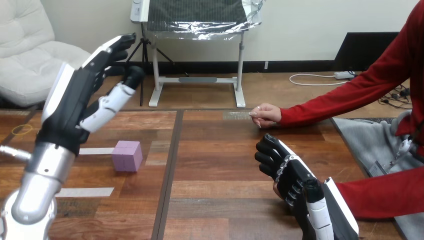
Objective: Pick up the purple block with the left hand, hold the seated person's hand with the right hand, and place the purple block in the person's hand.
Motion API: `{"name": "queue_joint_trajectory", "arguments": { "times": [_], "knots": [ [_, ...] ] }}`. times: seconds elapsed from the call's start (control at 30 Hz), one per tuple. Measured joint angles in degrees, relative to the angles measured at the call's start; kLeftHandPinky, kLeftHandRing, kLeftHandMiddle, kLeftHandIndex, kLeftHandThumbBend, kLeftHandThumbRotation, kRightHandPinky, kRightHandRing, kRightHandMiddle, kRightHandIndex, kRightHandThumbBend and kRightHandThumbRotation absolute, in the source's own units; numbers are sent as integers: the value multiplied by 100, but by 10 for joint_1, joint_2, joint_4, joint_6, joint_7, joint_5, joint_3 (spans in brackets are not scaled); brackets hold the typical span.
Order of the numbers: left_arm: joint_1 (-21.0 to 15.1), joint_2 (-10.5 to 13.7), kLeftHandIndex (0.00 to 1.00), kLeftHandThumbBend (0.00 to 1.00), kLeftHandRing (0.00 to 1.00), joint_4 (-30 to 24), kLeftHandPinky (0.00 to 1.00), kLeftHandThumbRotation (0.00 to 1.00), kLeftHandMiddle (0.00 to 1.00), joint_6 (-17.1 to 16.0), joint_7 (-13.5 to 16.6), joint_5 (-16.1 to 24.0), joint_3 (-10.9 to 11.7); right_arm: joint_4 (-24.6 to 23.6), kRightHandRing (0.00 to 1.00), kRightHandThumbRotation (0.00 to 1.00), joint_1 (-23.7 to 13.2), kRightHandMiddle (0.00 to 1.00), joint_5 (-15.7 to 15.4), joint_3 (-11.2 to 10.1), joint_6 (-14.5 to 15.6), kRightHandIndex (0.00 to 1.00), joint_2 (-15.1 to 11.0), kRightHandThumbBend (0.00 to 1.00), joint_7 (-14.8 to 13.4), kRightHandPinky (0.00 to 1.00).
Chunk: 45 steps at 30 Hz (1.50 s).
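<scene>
Tabletop (220, 165): wood planks across the lower half of the frame. A wide bare stretch runs through the middle, between the block at the left and the right hand at the lower right. The far edge crosses at mid-height.
Left hand (75, 100): raised high at the upper left on its silver forearm, well above the tabletop. Its fingers (112, 47) are stretched out and released, grasping nothing.
Right hand (292, 175): low at the lower right with its palm upward, lying over the person's hand (274, 189), of which a sliver shows beneath it. I cannot tell whether it grips that hand.
Person's other hand (265, 115): loosely closed at the tabletop's far edge, right of centre.
Purple block (127, 155): rests on the tabletop at centre left, below the left hand's fingers and well apart from them. It is at the end of a white tape strip (95, 150).
</scene>
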Motion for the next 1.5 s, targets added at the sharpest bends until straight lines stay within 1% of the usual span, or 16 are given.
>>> {"name": "queue_joint_trajectory", "arguments": {
  "times": [0.13, 0.2, 0.27, 0.4, 0.5, 0.7, 1.07, 1.3, 1.5],
  "knots": [
    [-12, 8, 88, 66, 91, 4, 85, 63, 91, 11, -10, 10, -3, 0, 92, 100, 0, 92, -1, 0, 0, 91, 0, 75, 0, 93],
    [-18, 13, 90, 67, 92, 8, 91, 64, 91, 16, -15, 18, -5, 0, 91, 100, 0, 91, -1, 0, 0, 91, 1, 76, 0, 92],
    [-23, 16, 90, 67, 92, 13, 94, 64, 91, 19, -20, 26, -8, 0, 91, 100, 0, 91, -1, 1, 0, 90, 2, 76, 0, 92],
    [-33, 25, 91, 67, 92, 26, 97, 66, 92, 23, -27, 51, -17, 0, 91, 100, 0, 91, -2, 1, 0, 90, 3, 77, -1, 91],
    [-42, 34, 91, 66, 93, 39, 99, 68, 92, 24, -29, 79, -30, 0, 91, 100, 0, 90, -3, 1, 0, 90, 3, 77, -1, 91],
    [-62, 50, 90, 65, 92, 70, 100, 67, 91, 27, -28, 136, -55, 0, 91, 100, 0, 90, -4, 3, 1, 90, 3, 77, -1, 91],
    [-106, 60, 89, 65, 90, 141, 100, 64, 91, 34, -21, 200, -94, 0, 91, 100, 0, 90, -4, 11, 1, 89, 3, 79, -1, 92],
    [-138, 60, 88, 64, 90, 197, 100, 60, 90, 32, -9, 223, -113, 0, 91, 100, 0, 89, -4, 14, 1, 89, 4, 81, -1, 93],
    [-163, 60, 89, 63, 91, 244, 100, 59, 92, 31, 7, 238, -126, 0, 91, 100, 0, 89, -5, 15, 1, 89, 3, 81, -1, 93]
  ]
}}
